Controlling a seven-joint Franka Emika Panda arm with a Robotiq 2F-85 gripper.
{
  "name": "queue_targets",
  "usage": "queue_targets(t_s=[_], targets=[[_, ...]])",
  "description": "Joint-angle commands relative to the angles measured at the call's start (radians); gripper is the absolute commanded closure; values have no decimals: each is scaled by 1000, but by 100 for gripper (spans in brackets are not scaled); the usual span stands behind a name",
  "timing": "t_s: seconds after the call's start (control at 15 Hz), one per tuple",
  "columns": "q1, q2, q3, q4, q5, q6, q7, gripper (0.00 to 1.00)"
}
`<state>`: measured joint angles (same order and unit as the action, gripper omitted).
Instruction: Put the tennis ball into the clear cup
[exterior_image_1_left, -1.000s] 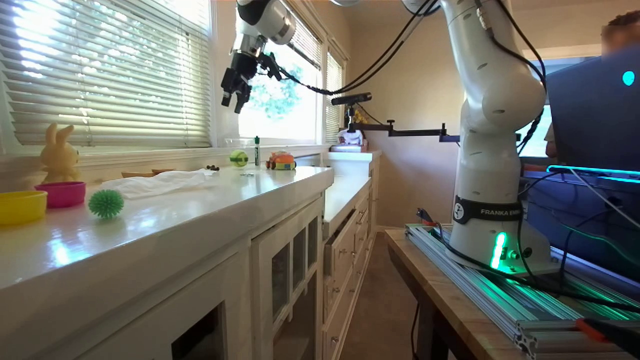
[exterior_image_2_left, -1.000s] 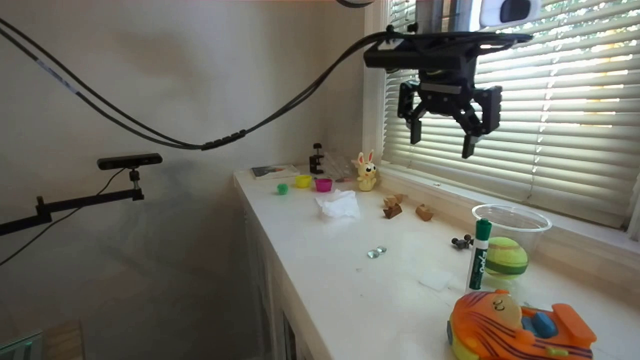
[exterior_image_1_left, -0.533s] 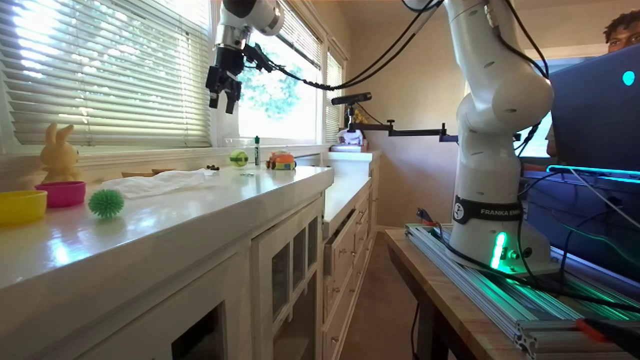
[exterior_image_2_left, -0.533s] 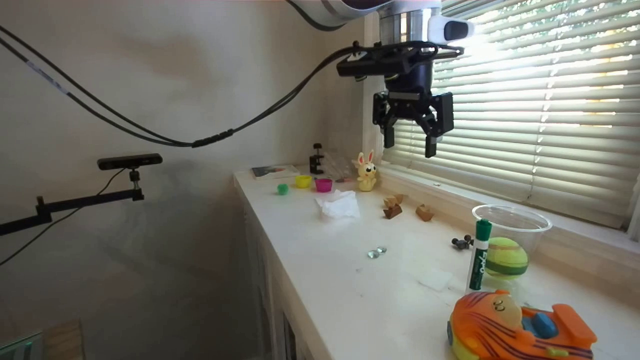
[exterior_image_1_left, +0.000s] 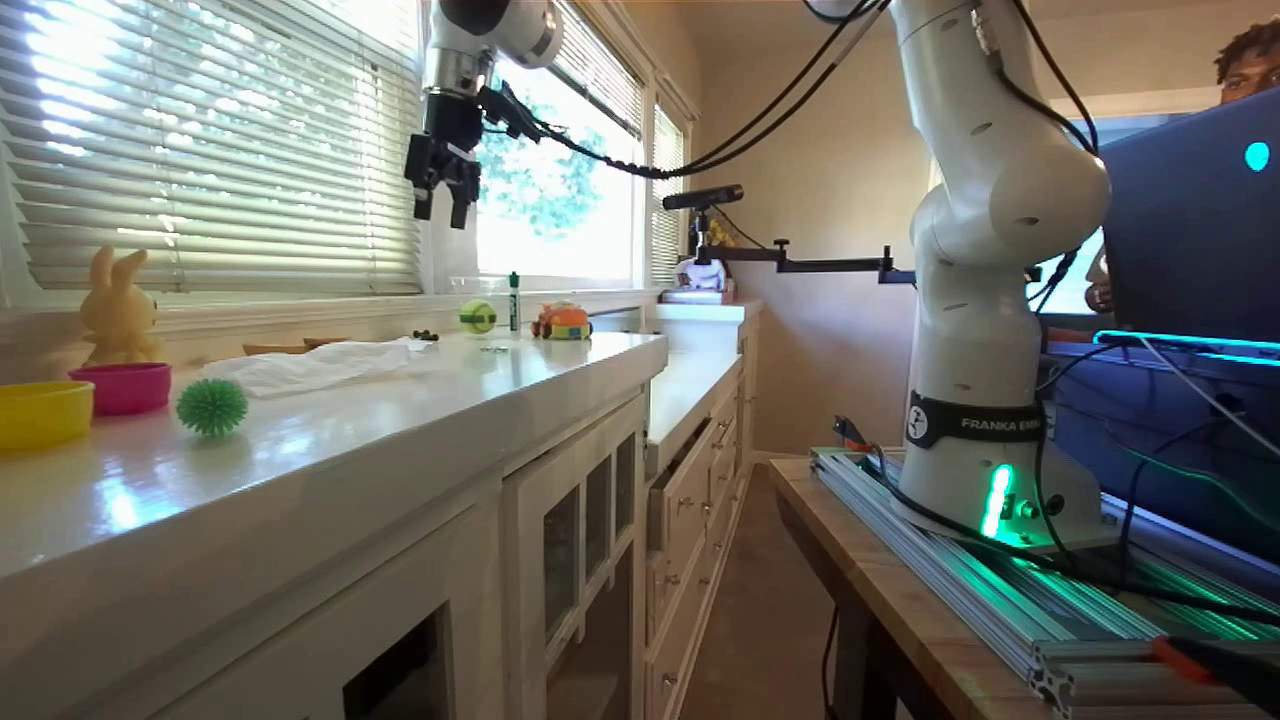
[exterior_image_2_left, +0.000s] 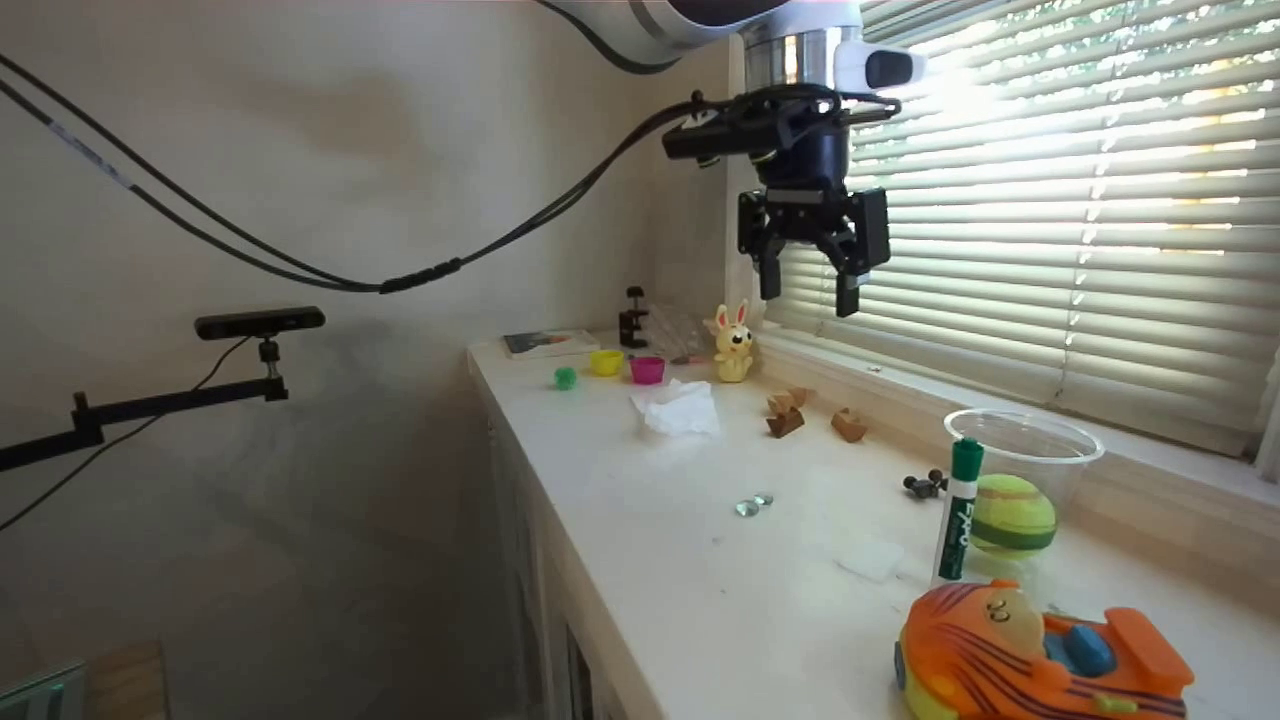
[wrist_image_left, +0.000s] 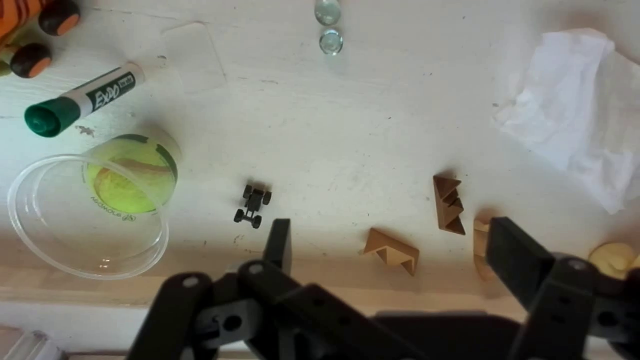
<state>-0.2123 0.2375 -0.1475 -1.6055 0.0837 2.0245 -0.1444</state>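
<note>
The tennis ball (exterior_image_2_left: 1012, 515) sits low inside the clear cup (exterior_image_2_left: 1066, 482), which stands upright on the counter near the window. In the wrist view the yellow-green ball (wrist_image_left: 127, 182) shows through the open top and wall of the transparent cup (wrist_image_left: 75, 242), at the left. The ball (exterior_image_1_left: 478, 317) and the faint cup rim (exterior_image_1_left: 478, 286) also show in an exterior view. My gripper (exterior_image_2_left: 808, 302) is open with nothing between its fingers. It is high above the counter, apart from the cup and towards the rabbit's side. Its open fingers (wrist_image_left: 390, 235) also show in the wrist view.
A green marker (exterior_image_2_left: 959, 510) and an orange toy car (exterior_image_2_left: 1040, 655) stand close to the cup. A small black toy (wrist_image_left: 253, 206), brown pieces (wrist_image_left: 392, 250), a white cloth (exterior_image_2_left: 680, 408), glass beads (exterior_image_2_left: 748, 508), a pink bowl (exterior_image_2_left: 647, 370), a yellow bowl (exterior_image_2_left: 606, 363), a green spiky ball (exterior_image_1_left: 212, 407) and a rabbit (exterior_image_2_left: 733, 345) lie along the counter.
My open gripper has moved along the counter, away from the cup and towards the rabbit's end, slowing in the last half second. The ball and cup have not moved.
</note>
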Motion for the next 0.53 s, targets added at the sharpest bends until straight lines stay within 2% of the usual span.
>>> queue_targets(t_s=[0.0, 0.2, 0.47], targets=[[17, -10, 13, -14, 28, -65, 73, 0], [32, -15, 38, -23, 64, -153, 97, 0], [65, -19, 40, -33, 13, -203, 165, 0]])
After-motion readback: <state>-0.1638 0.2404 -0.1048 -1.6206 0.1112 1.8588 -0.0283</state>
